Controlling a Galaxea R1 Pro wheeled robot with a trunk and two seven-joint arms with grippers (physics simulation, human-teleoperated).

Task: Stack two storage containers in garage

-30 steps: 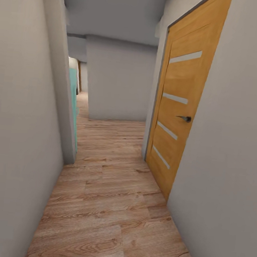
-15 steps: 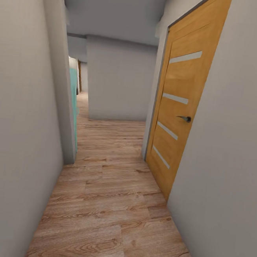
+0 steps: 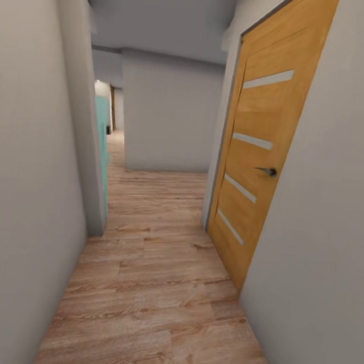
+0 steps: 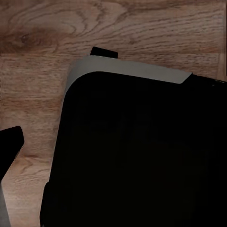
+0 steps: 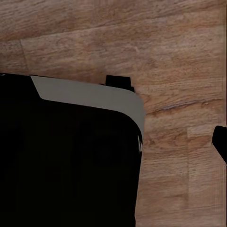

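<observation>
I'm in transit, rolling down a narrow hallway with a wood plank floor (image 3: 153, 291). Plain grey walls sit close on both sides. There's a closed orange wooden door (image 3: 261, 151) on the right with a dark lever handle (image 3: 268, 171). On the left, a wall corner (image 3: 93, 195) with a teal edge (image 3: 103, 134) just past it looks like an opening or another door. A grey wall (image 3: 172, 114) blocks the way straight ahead, and the passage bends left around it.

No storage containers in any camera, so I can't say where they are from here. This isn't the living room or the garage, just the corridor.

Both wrist cams look down at planks and the robot's own dark base (image 4: 137, 156), with a light grey rim (image 5: 90, 94). A dark tip shows at the frame edge in the left wrist cam, and another in the right wrist cam. They're likely finger ends, but too little is visible. I can't tell whether the jaws are open or closed on either arm. Nothing appears to be held.

My read on driving this well:
- Stay centred, since clearance to the walls is tight.
- Keep off the door handle on the right.
- Slow down before the left bend and turn only once the corner is cleared.
- Keep the arms tucked over the base so nothing clips the walls.
</observation>
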